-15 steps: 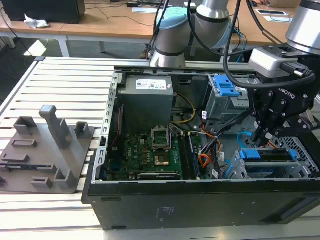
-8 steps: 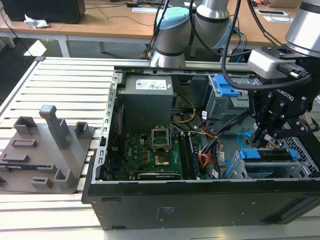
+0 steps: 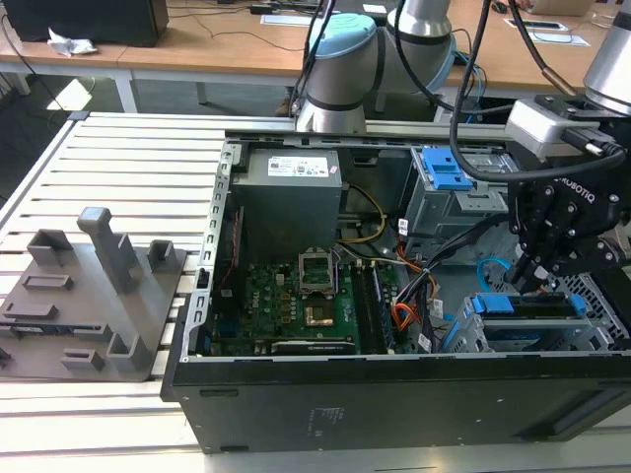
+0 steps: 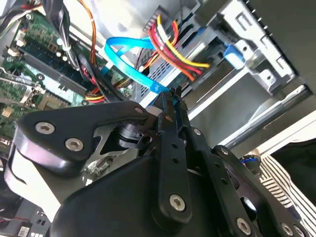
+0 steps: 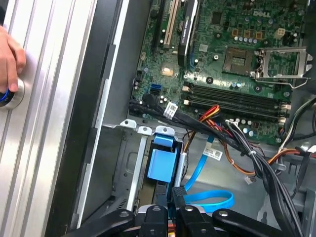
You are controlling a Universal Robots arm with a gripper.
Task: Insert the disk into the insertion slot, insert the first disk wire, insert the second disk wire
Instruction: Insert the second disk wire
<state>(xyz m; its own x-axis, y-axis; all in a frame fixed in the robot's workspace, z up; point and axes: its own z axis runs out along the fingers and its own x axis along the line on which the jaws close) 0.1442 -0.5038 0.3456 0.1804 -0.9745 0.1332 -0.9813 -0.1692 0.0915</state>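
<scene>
Above the cage (image 3: 582,340), where the disk (image 3: 523,307) sits already, the gripper (image 4: 170,96) seems clamped on the blue wire's (image 4: 129,69) plug, the disk's end just below.

From my station I see a white printed label (image 3: 301,168) on the grey metal power supply box (image 3: 291,202), at the far side of the open case; its lines are too small to read. White lettering (image 3: 575,189) runs along the black housing of the gripper (image 3: 532,279), at the exterior view's right. In the first wrist view, white markings (image 5: 291,15) sit on the green circuit board (image 5: 232,29). Small white tags hang on the blue flat cable (image 5: 213,154) and on the black cable bundle (image 5: 170,109), neither legible.
</scene>
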